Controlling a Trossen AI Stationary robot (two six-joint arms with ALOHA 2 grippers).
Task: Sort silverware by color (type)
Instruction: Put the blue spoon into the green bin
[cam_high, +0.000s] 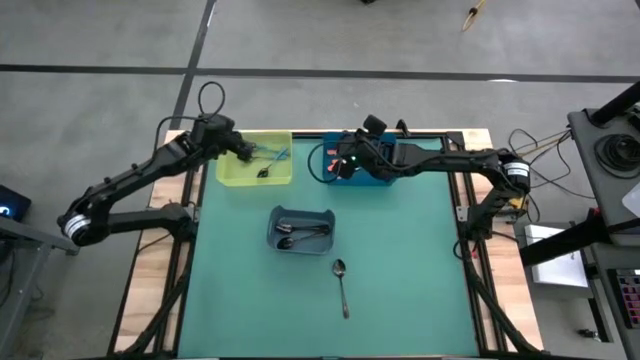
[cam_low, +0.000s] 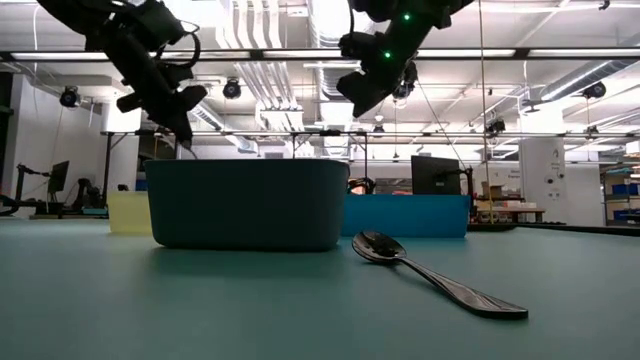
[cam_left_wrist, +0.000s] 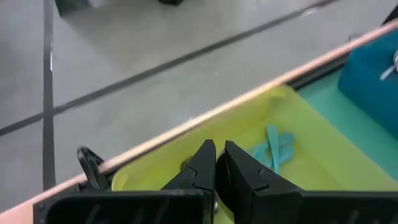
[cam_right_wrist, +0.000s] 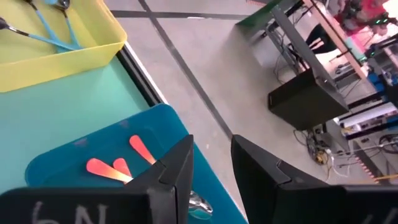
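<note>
1. Both claws hang above the far bins. My left claw (cam_high: 243, 152) is over the yellow bin (cam_high: 228, 172), fingers nearly closed with only a thin slit between them, and I can see nothing held in them.
2. My right claw (cam_high: 345, 160) is over the blue bin (cam_high: 385, 180), its fingers a narrow gap apart and empty as far as I can see.
3. Under the left claw, light-blue-handled spoons (cam_left_wrist: 273, 146) lie in the yellow bin. Under the right claw, orange-handled spoons (cam_right_wrist: 118, 167) lie in the blue bin. Those two colours look sorted.
4. Nearer the front, the grey bin (cam_high: 300, 213) sits mid-worktop with dark metal spoons (cam_high: 305, 234) inside.
5. One dark spoon (cam_high: 342, 286) is left loose on the green worktop (cam_high: 420, 290), just in front of the grey bin and to its right, not touching it.
6. Its long axis runs front to back, bowl toward the grey bin, handle toward the front edge.
7. It lies well apart from both claws. I judge my right claw the nearer one, since the spoon sits slightly on that side.
8. To take it, I judge I would need to come forward and down, open wider, and close across the handle.
</note>
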